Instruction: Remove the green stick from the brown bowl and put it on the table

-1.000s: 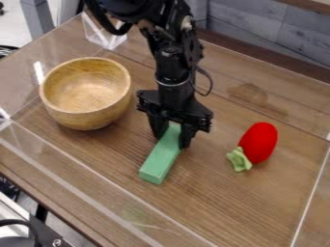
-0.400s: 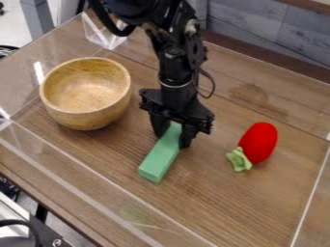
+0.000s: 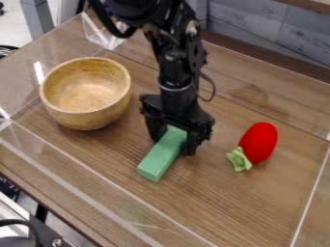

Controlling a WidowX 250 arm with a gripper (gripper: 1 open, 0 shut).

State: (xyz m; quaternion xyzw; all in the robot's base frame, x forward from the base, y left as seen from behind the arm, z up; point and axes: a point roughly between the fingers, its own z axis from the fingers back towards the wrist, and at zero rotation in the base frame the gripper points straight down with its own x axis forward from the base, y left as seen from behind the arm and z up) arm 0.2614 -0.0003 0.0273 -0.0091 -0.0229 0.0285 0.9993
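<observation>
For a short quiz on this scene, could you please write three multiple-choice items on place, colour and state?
1. Where is the green stick?
A) In the bowl
B) On the table
C) Under the strawberry

2. What colour is the strawberry toy's body?
A) Red
B) Blue
C) Yellow

3. How does the brown bowl stand?
A) Upside down
B) On its side
C) Upright

1: B, it lies on the wooden tabletop.
2: A, the strawberry toy shows red.
3: C, the brown bowl shows its open inside.
</observation>
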